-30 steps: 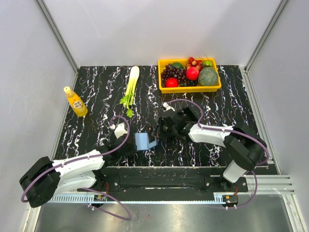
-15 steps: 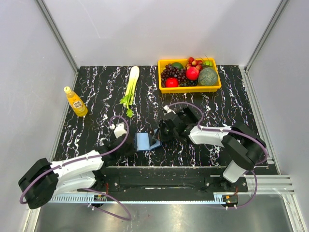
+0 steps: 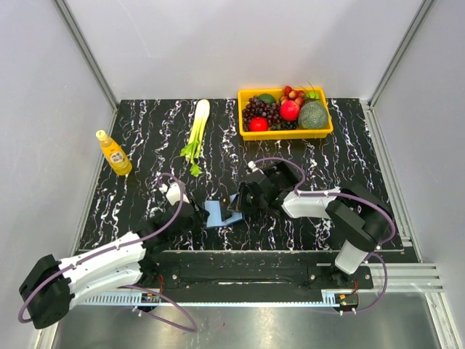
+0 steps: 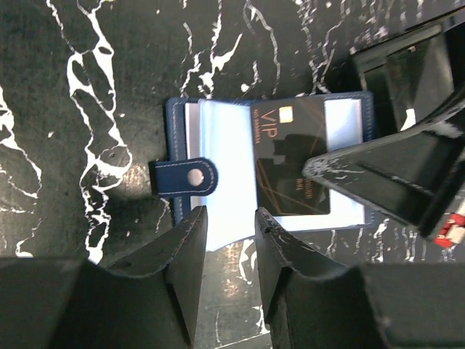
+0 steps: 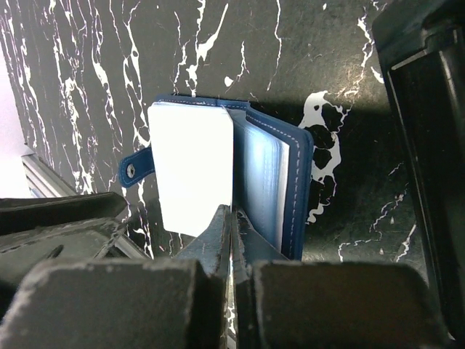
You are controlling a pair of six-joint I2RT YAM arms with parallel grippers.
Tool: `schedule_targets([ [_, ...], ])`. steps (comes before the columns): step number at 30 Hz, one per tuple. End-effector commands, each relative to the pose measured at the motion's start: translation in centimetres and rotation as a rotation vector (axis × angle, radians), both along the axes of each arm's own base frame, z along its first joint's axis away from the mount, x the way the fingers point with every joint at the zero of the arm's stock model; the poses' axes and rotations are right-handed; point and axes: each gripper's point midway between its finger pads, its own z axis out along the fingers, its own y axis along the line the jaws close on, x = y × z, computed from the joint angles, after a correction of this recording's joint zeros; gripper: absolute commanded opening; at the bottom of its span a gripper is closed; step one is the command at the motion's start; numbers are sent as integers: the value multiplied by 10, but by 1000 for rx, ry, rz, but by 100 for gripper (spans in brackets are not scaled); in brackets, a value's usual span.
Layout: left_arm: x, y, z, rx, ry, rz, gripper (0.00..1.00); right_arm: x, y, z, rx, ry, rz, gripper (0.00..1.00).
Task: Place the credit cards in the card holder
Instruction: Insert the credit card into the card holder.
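Black and pressed tight together, the fingers of the right tool [image 5: 231, 215] are seen pinching a black VIP card [image 4: 287, 163] by one end. The card is held against the pale inner leaves of the card holder [image 5: 190, 163]. Whether its edge is seated in a pocket cannot be told.

The left tool [image 4: 227, 217] is spread, with nothing gripped between its fingers. It is poised just over the near edge of the holder, beside the snap tab [image 4: 185, 178], which is sticking up.

The navy holder is laid open on the black, white-veined table, between the two tools and near the front edge. A black tray [image 5: 436, 43] is found just beside it, on the right tool's side.

Farther off, a stalk of celery [image 3: 197, 127] is laid toward the back of the table. A yellow crate [image 3: 251, 134] filled with fruit is set against the far edge, and an orange bottle [image 3: 113, 153] is stood upright at the left, well apart from the holder.
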Motion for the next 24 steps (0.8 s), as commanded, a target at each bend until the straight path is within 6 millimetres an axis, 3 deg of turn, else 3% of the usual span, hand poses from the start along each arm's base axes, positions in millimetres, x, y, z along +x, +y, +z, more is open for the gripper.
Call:
schedule_targets([
  [1,16,-6,32,-48,-105,14,38,-1,3,-4,13,10,-21,0],
  [3,18,-9,32,-45,-107,4,40,-3,3,-9,5,25,-12,0],
  [7,21,-17,10,-3,-64,-18,38,-3,2,-7,13,12,-12,0],
  [14,22,-23,-30,93,60,-20,15,3,-4,16,9,-57,-30,0],
  [18,18,-23,-39,99,97,-20,12,5,-12,22,-9,-82,-55,0],
  [24,14,-18,-45,108,111,-14,10,2,-21,12,-35,-77,-66,0],
])
